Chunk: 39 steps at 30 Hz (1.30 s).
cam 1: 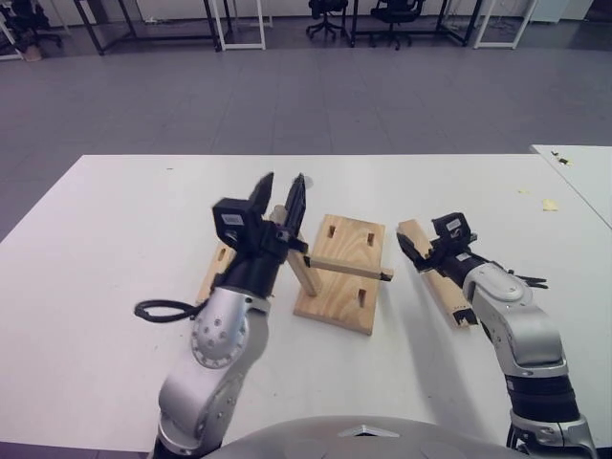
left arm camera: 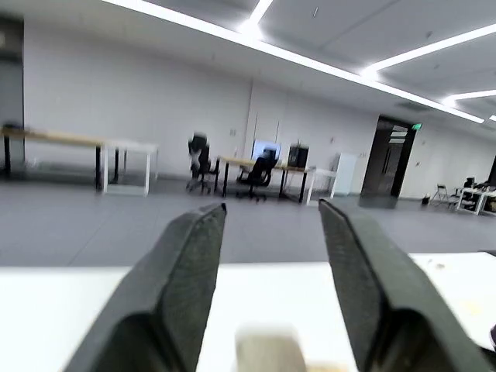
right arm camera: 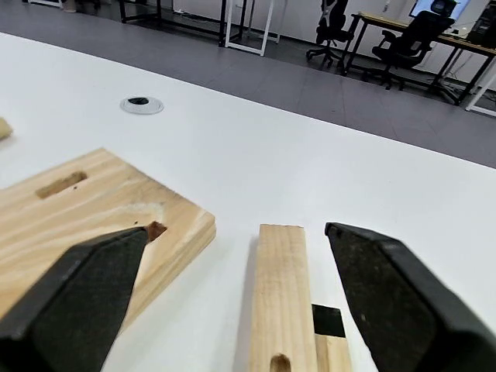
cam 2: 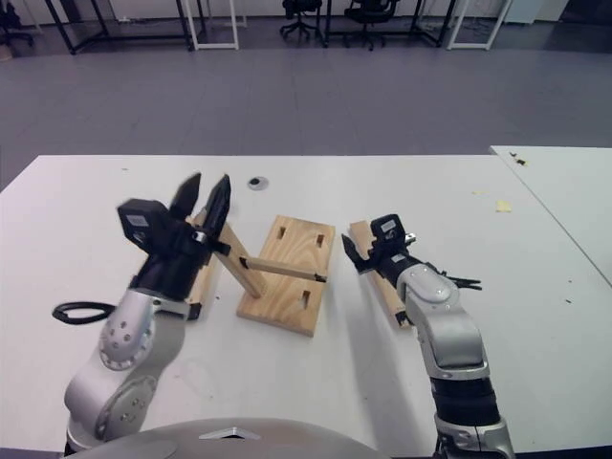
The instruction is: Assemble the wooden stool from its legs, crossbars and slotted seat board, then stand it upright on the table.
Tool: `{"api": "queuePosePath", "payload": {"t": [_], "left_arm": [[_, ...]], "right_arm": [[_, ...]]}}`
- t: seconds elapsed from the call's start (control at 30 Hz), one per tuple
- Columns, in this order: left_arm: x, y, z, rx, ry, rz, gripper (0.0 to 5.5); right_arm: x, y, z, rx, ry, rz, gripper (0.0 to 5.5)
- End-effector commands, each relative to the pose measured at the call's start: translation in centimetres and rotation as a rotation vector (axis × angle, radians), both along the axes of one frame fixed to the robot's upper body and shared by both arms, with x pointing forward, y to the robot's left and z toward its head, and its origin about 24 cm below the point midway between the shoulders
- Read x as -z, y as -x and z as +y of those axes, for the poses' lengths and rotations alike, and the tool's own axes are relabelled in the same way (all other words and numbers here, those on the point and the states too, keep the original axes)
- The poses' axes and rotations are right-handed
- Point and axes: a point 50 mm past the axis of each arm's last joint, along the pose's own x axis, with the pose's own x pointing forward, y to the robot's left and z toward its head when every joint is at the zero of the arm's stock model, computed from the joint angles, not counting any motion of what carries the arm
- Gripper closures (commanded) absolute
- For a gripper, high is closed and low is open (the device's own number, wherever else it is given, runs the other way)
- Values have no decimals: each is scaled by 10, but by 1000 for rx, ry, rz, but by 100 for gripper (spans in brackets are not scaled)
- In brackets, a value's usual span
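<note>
Stool parts on a white table (cam 1: 115,220), assembly barely begun. The seat board (cam 1: 349,251) lies flat at centre, slots up. One leg (cam 1: 302,271) leans over its near-left edge with a crossbar (cam 1: 349,269) plugged into it and reaching across the board. A second leg (cam 1: 216,268) lies under the left arm and a third leg (right arm camera: 283,294) just right of the board. The left gripper (cam 1: 280,194) points upward, spread wide and gripping nothing, with a wooden end low between its fingers. The right gripper (right arm camera: 236,232) is also wide, straddling the third leg without closing. The parts look light, stiff, dry and square-edged, so pinch the flat faces mid-length, clear of the notches; the joined leg and crossbar would likely swing if held by an end
</note>
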Motion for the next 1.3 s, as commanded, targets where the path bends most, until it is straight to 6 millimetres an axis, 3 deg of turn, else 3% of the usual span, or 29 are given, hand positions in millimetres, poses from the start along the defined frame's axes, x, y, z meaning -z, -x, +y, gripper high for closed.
{"api": "queuePosePath", "payload": {"t": [0.03,0.1,0.13,0.17,0.23,0.33,0.4,0.5,0.63,0.73,1.13,1.3], "left_arm": [[-39,-10,29,-7,24,-168,248],[-54,-22,47,-49,55,-176,217],[-50,-29,58,-98,67,-127,217],[-35,-35,68,-151,73,-43,217],[20,-37,82,-198,1,202,217],[84,-21,81,-144,-176,466,217],[110,-10,79,-114,-252,569,217],[134,-1,77,-93,-285,686,217],[149,3,77,-105,-311,780,217],[148,2,69,-70,-298,785,217],[162,11,66,-51,-383,933,217],[159,7,70,-78,-422,920,305]], "right_arm": [[7,3,-15,95,-14,-3,124],[10,3,-17,115,-21,-7,124],[10,3,-16,120,-28,-13,124],[10,1,-17,130,-32,-18,124],[11,0,-21,150,-34,-23,124],[14,0,-26,160,-25,-16,124],[16,0,-27,154,-19,-5,124],[21,0,-26,141,-16,16,124],[25,-1,-21,121,-18,27,124],[29,0,-8,82,-29,38,124],[33,-2,-2,63,-21,48,124],[33,-3,-2,70,-24,47,124]]}}
